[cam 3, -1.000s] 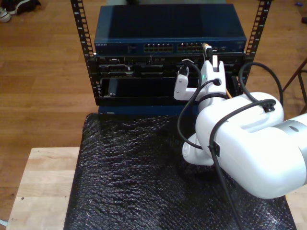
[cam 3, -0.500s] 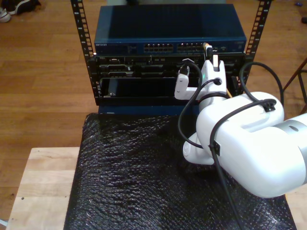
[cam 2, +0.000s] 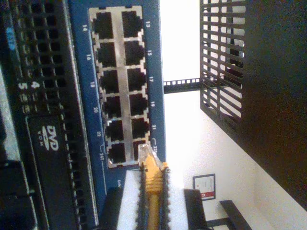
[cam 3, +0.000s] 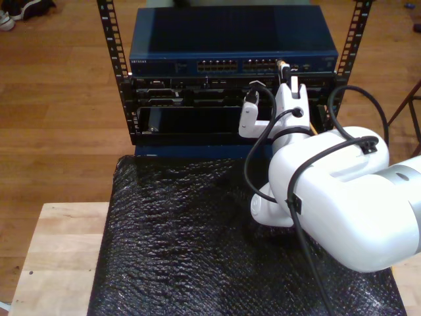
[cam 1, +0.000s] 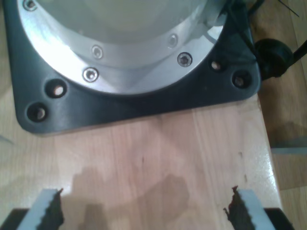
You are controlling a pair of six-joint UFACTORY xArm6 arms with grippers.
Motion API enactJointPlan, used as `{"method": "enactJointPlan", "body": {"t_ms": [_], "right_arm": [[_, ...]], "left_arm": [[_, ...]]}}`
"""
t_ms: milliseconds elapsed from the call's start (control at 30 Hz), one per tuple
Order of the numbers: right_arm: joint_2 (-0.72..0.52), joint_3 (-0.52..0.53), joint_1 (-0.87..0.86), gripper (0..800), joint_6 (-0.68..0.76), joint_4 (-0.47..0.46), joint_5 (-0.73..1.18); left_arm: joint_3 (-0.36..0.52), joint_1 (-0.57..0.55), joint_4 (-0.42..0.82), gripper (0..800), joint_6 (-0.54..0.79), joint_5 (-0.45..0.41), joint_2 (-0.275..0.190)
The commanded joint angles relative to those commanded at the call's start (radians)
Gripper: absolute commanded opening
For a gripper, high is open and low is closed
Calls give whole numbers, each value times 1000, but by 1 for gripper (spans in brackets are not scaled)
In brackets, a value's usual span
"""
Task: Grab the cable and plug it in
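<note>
Since a second ago, the second gripper [cam 3: 285,68] has edged closer to the blue rack-mounted network switch [cam 3: 233,45], upper centre of the exterior view. Its jaws clench the thin yellow network cable [cam 2: 152,189], whose clear plug [cam 2: 145,154] sits just at the lowest port row [cam 2: 125,151]. The first gripper [cam 1: 144,211] hangs spread above the pale wooden tabletop [cam 1: 158,153], by a black base plate [cam 1: 144,108].

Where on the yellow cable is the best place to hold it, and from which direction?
On the yellow boot just behind the clear plug, from the rear along the cable. My second gripper grips it so, leaving the tip free to face the ports.
</note>
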Motion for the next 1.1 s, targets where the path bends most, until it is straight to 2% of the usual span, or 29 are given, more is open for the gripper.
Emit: {"method": "enactJointPlan", "body": {"t_ms": [1100], "right_arm": [[31,-64,-2,0,-2,-2,49]], "left_arm": [[0,0,0,800,0,0,0]]}}
